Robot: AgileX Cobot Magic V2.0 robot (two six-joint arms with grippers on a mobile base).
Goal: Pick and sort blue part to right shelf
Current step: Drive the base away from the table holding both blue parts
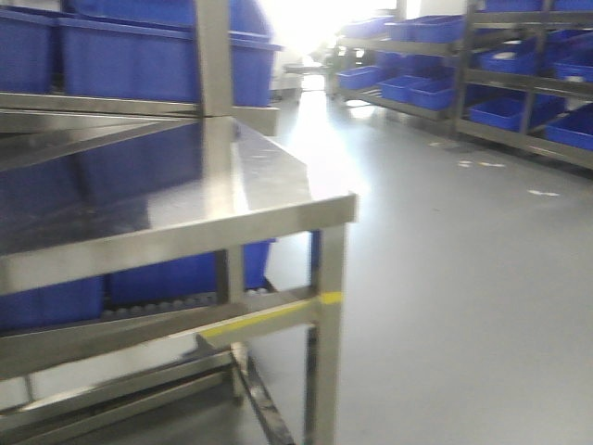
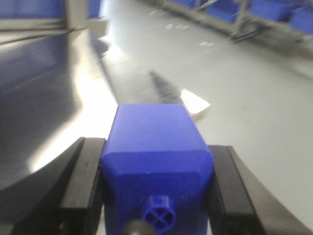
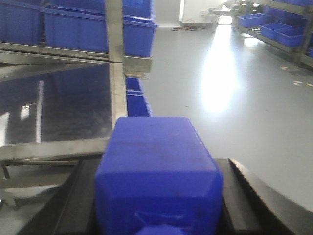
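The left claw [image 2: 155, 164] is pinching the first blue part [image 2: 154, 139]: its black fingers [image 2: 84, 178] press against both side walls of the part, with no gap visible on either side. The near face of this part carries a round stud [image 2: 157, 216] with a cross-shaped recess. In the left wrist view the part is held off the steel surface [image 2: 44, 93], near its reflective corner, with grey floor [image 2: 244, 98] to the right. The right claw [image 3: 157, 188] is pinching the second blue part [image 3: 156, 156] in the same manner, one black finger [image 3: 237, 200] flat against each side; the part fills the space between them. Beyond it stand a steel upright [image 3: 115, 68] and a row of blue bins [image 3: 73, 24] on the upper level of the rack. The front view shows neither claw. It shows the steel surface [image 1: 232, 199], blue bins [image 1: 139, 51] above it, a further bin [image 1: 176, 273] below it, and a yellow mark [image 1: 269, 317] on the lower rail. Shelving [image 1: 519, 102] loaded with blue bins stands well apart across the floor [image 1: 463, 297] at the right. The front and left wrist views are blurred.
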